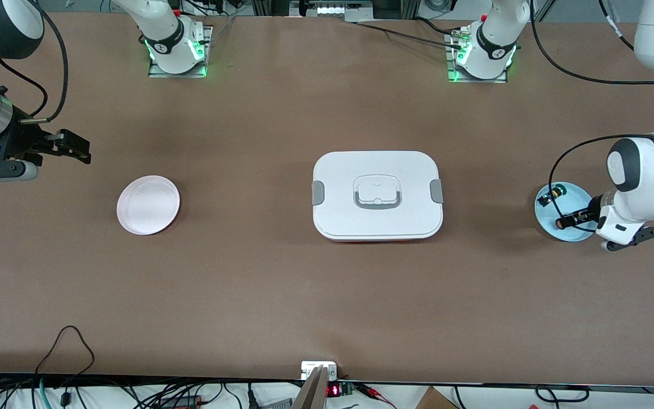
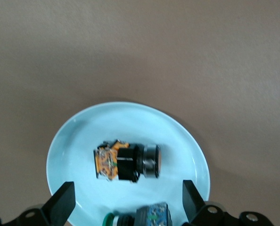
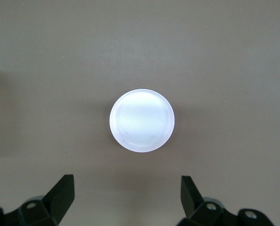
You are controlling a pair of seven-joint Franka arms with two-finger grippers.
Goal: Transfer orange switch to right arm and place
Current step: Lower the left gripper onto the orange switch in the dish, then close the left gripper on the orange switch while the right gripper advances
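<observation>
The tiny black-bodied orange switch (image 2: 127, 162) lies on its side in the round pale-blue plate (image 2: 78, 141), beside a green-capped switch (image 1: 554, 191). The left pincer (image 2: 126, 207) hovers over it, fingers apart. The right pincer (image 3: 126, 200) waits spread above the white plate (image 3: 141, 120). No writing is legible.

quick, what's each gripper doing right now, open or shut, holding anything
Left gripper: open, empty, over the blue plate and the orange switch.
Right gripper: open, empty, over the table by the pink plate.

Open right hand (image 3: 126, 200) above white plate (image 3: 142, 120)
</observation>
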